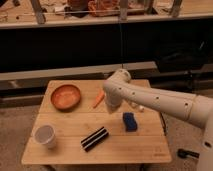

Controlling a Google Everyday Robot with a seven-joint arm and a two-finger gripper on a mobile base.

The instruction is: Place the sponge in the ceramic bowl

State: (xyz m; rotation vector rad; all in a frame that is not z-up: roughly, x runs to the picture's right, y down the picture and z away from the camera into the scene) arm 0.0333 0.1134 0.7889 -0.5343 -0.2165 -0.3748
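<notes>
The white robot arm (155, 100) reached in from the right of my view across the pale wooden table (145, 147). Its gripper (112, 105) hung low over the middle of the top, just beside a small orange carrot-shaped piece (99, 99). The claw was slightly open, but I could not tell whether it had hold of anything. The small blue wavy-edged sponge (130, 121) lay flat on the table, near the gripper but apart from it. The round orange-brown ceramic bowl (65, 96) sat at the back left, well apart from the sponge. Toward the front were a white cup (45, 136) and a black bar with white stripes (95, 138).
</notes>
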